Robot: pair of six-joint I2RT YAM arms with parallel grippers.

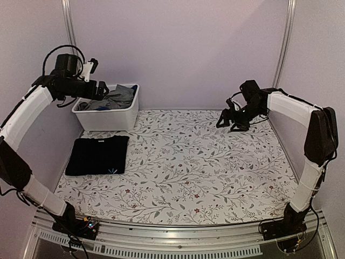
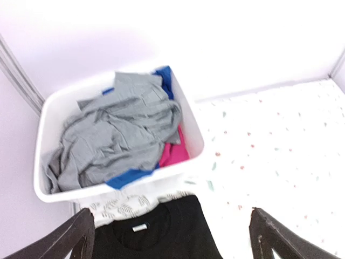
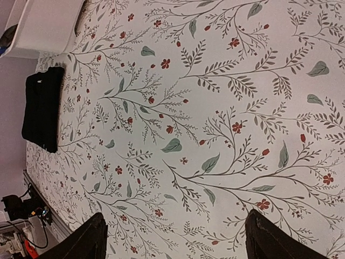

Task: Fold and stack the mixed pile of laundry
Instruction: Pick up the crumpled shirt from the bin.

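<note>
A folded black T-shirt (image 1: 98, 155) with a small light mark lies flat at the table's left; its collar shows in the left wrist view (image 2: 156, 229) and it appears small in the right wrist view (image 3: 42, 108). The rest of the pile sits in the white bin (image 1: 110, 118): a crumpled grey shirt (image 2: 118, 132), a blue garment (image 2: 129, 177) and a pink one (image 2: 175, 151). My left gripper (image 1: 102, 90) hangs open and empty above the bin's near edge (image 2: 171, 237). My right gripper (image 1: 229, 121) is open and empty above the bare cloth at the back right (image 3: 172, 237).
The table wears a white floral cloth (image 1: 205, 167). Walls stand close behind and at both sides. A metal rail (image 1: 178, 229) runs along the near edge, with cables by the arm bases.
</note>
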